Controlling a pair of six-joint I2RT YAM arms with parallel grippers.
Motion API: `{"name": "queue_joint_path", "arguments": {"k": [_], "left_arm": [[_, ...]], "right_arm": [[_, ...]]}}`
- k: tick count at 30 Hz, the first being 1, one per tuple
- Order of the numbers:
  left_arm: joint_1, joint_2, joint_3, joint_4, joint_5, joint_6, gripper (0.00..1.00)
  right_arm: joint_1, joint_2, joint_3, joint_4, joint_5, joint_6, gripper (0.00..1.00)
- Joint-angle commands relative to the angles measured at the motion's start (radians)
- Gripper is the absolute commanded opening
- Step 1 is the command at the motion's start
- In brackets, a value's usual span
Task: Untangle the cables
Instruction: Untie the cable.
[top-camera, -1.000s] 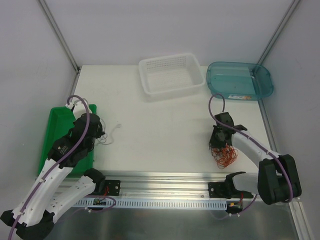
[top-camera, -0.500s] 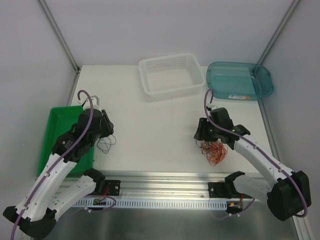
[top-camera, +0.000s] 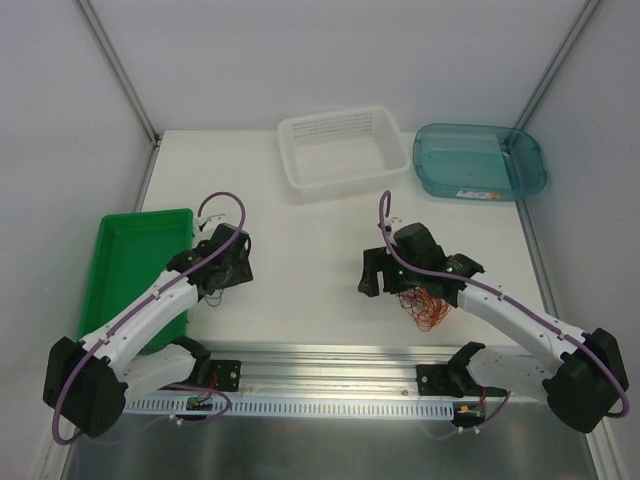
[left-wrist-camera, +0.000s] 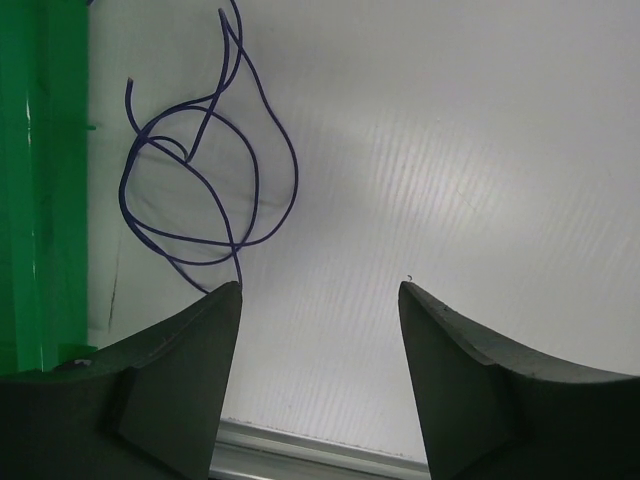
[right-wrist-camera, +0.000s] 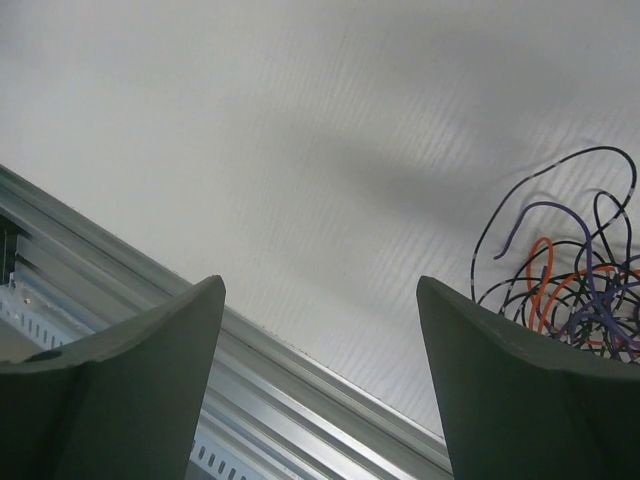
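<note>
**Both pincers empty: pick one strand, not the clump**

My left pincer (left-wrist-camera: 320, 300) and my right pincer (right-wrist-camera: 320, 290) are both spread wide, with only bare white table (top-camera: 300, 250) between the fingers.

The tangle (top-camera: 425, 305), mostly orange with black and purple strands, lies on the table just right of my right pincer, on its near side and partly under my wrist. From that wrist it shows only at the right edge, past the right finger, so it is not lined up for a pinch. The metal rail (right-wrist-camera: 300, 400) runs close on the near side.

One loose wire (left-wrist-camera: 200, 190) lies curled on its own just left of my left pincer, beside the green tray (left-wrist-camera: 40, 180). One end comes close to my left fingertip, touching nothing else.

I judge the next move to be another pull from the tangle. I would swing the right pincer over a loop that stands clear of the heap, such as the black arc on top, and close on that alone. The left could then pin the clump while I draw the strand out slowly, so that a snag shows early.
</note>
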Motion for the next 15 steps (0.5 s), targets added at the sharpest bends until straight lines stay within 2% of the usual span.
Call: {"name": "queue_joint_path", "arguments": {"k": [1, 5, 10, 15], "left_arm": [[0.003, 0.054, -0.024, 0.115, -0.08, -0.046, 0.64], [0.013, 0.166, -0.024, 0.157, -0.088, -0.036, 0.6], [0.037, 0.281, -0.001, 0.193, -0.015, 0.021, 0.59], [0.089, 0.298, -0.024, 0.204, 0.033, 0.01, 0.63]], "right_arm": [[0.028, -0.015, 0.01, 0.049, -0.002, -0.007, 0.82], [0.057, -0.016, -0.009, 0.07, -0.011, -0.004, 0.82], [0.076, -0.013, -0.018, 0.073, -0.014, -0.007, 0.82], [0.079, -0.027, -0.027, 0.075, -0.015, -0.014, 0.82]]}}
